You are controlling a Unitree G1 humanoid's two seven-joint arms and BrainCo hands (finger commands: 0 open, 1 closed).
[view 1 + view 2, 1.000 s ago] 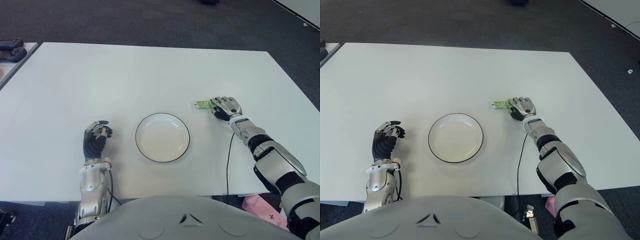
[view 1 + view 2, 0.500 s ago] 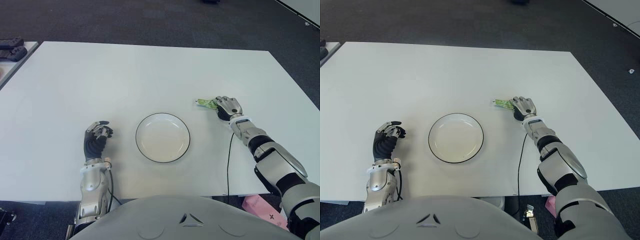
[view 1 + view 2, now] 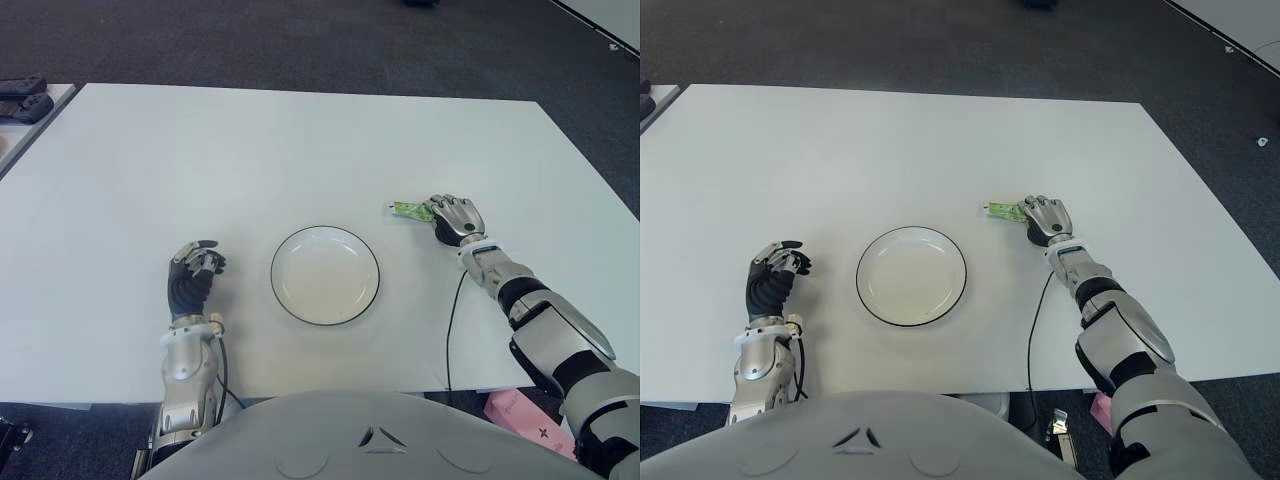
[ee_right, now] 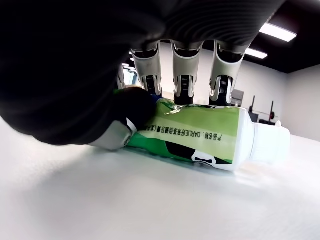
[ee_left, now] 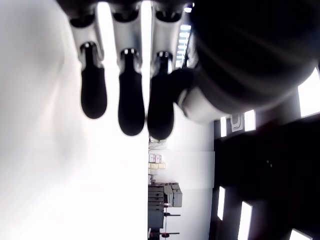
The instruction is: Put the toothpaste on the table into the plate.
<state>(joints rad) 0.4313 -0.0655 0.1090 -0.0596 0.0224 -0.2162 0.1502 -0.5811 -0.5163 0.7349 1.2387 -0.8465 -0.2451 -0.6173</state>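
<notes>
Toothpaste (image 4: 200,137) on white table (image 3: 250,150) over dark carpet (image 3: 300,40), right hand (image 3: 455,217) clasping it.

Plate (image 3: 325,274) sits on the tabletop (image 3: 250,150), near the front edge, roughly centred. Toothpaste (image 3: 409,210) lies on its side on the tabletop, right of the plate and slightly behind it, apart from its rim. Right hand (image 3: 455,218) is at the tube's right end, fingers (image 4: 181,80) over it, thumb against it. Left hand (image 3: 192,277) shows left of the plate, well apart from it.
</notes>
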